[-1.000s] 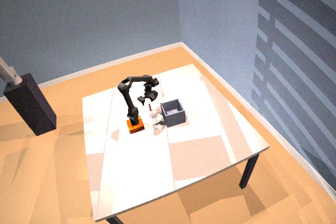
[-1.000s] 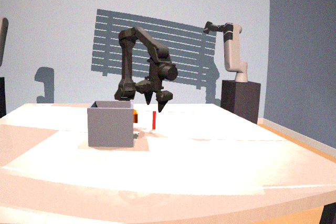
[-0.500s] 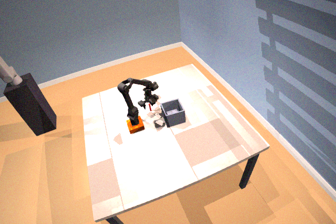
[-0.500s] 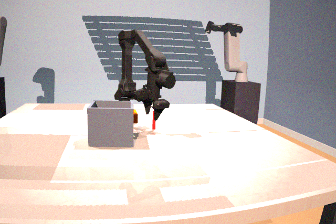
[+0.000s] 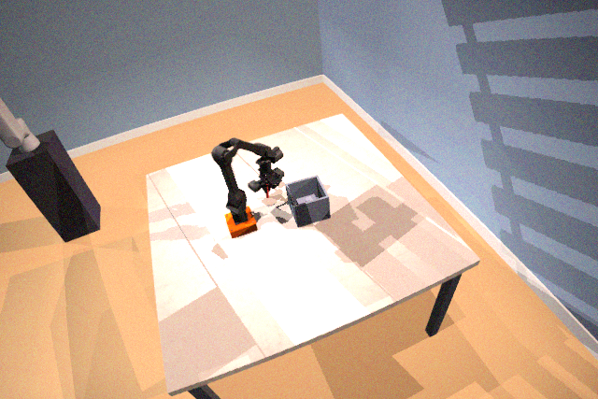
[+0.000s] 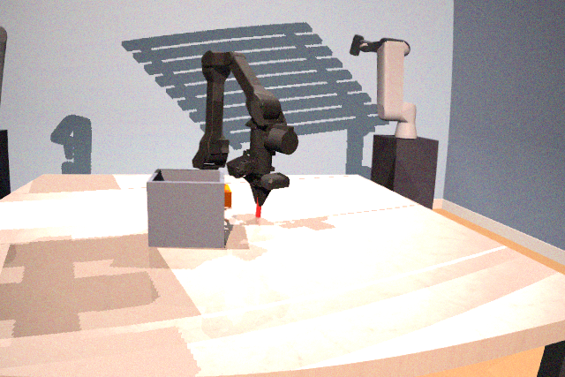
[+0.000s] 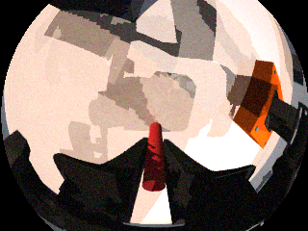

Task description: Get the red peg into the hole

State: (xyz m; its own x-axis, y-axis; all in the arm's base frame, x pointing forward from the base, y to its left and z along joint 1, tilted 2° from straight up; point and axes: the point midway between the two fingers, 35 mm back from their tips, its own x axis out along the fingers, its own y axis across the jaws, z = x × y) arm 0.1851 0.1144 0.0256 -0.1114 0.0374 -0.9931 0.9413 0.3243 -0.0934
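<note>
The red peg (image 5: 267, 192) (image 6: 259, 211) (image 7: 154, 161) is upright between the fingertips, its lower part showing below them. Its lower end is at or very near the table top; I cannot tell whether it touches. My gripper (image 5: 266, 187) (image 6: 259, 202) (image 7: 155, 141) points down and is shut on the peg, one dark finger on each side in the wrist view. The grey open box (image 5: 314, 213) (image 6: 185, 215) stands beside the peg, to its right in the top view. A lighter plate (image 5: 306, 199) shows at the box bottom; its hole cannot be made out.
The arm's orange base (image 5: 241, 228) (image 6: 228, 196) (image 7: 252, 103) is on the table (image 5: 290, 283) (image 6: 319, 299), near the peg and box. The box walls rise between the peg and the box interior. Another pale arm (image 6: 390, 80) stands on a dark pedestal beyond the table.
</note>
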